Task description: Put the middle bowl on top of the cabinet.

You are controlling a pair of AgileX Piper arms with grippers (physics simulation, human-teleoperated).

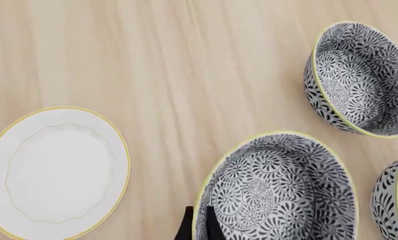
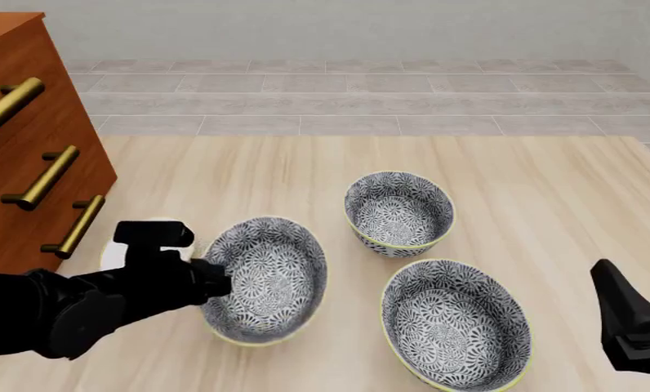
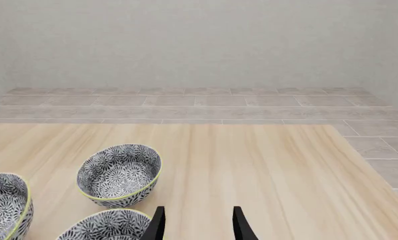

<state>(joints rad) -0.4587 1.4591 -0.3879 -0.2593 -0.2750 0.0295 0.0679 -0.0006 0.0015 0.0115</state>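
- We had the left gripper (image 2: 211, 282) pinching the leftmost bowl (image 2: 269, 278) by its rim, lower left of the front view.
- Right gripper (image 3: 197, 224) sat spread, empty, lower right.

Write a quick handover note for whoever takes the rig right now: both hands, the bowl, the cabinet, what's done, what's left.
Left hand: shut on the rim of the leftmost bowl, one finger inside, one outside.
Right hand: open, holding nothing, off to the right.
Cabinet: at the table's left; the bowl is not on it.
Done: the grasp.
Left: lift, carry left, set the bowl on the cabinet top.
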